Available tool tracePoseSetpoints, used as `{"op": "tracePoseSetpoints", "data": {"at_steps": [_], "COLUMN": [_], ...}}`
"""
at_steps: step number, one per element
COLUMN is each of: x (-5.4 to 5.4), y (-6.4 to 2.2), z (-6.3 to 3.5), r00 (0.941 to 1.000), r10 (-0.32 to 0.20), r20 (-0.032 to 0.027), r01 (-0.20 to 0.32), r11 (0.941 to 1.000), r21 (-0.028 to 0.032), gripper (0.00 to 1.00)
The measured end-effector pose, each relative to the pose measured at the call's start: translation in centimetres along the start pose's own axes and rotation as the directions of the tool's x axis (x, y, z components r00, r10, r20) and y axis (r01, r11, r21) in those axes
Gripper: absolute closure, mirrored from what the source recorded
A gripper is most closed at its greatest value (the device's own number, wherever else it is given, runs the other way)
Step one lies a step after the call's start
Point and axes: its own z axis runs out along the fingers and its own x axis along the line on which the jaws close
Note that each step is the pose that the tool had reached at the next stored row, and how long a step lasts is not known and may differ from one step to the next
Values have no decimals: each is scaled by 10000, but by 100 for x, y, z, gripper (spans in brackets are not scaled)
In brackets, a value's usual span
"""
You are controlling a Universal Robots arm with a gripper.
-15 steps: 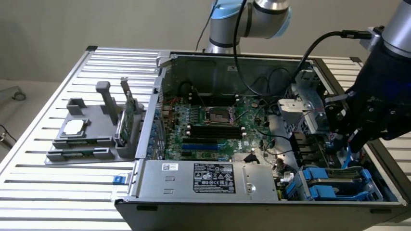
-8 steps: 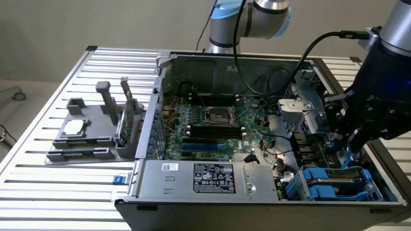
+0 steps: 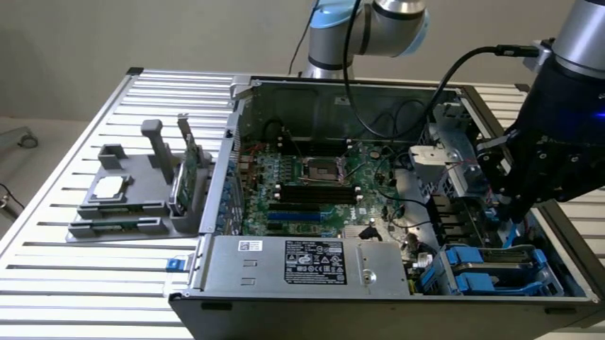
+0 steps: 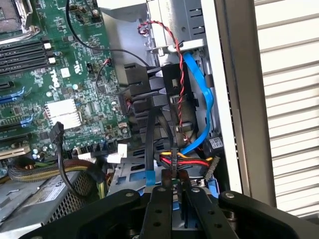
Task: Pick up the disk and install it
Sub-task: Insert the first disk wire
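- The rectangular silver-grey metal disk in blue plastic carrier rails (image 3: pixel 511 261) lay flat in the bay at the front corner of the open dark metal computer case (image 3: pixel 378 320), on the exterior view's right
- The black two-fingered gripper (image 3: pixel 515 216) hung inside the case just above that bay; in the wrist view its black fingers (image 4: pixel 160 209) stood narrow, with only a slim gap, and whether they pinched anything could not be told
- The step in hand looked like taking hold of the disk; a good grip would sit square on the carrier, jaws straight down, with no cable caught between them
- A flat blue ribbon cable (image 4: pixel 202 99), a twisted red-and-black wire (image 4: pixel 180 74) and a bundle of red, yellow and black wires (image 4: pixel 187 160) crowded the space right by the fingers and were the likeliest snags
- The green motherboard (image 3: pixel 312 191) and the silver power-supply box with a white label (image 3: pixel 312 265) lay beside the bay
- Well apart, on the slatted metal table (image 3: pixel 85 283), a grey plastic fixture (image 3: pixel 132 212) held a flat silver square piece (image 3: pixel 109 188) and a thin green circuit card (image 3: pixel 194 163); neither stood in the way
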Motion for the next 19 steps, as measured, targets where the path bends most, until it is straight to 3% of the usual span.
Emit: {"op": "tracePoseSetpoints", "data": {"at_steps": [6,19], "x": [9,178], "y": [27,-16], "z": [4,-51], "r00": [10000,9998], "r10": [46,189], "r20": [67,92], "r01": [-48,-191], "r11": [9998,9996], "r21": [170,220], "gripper": [83,83]}}
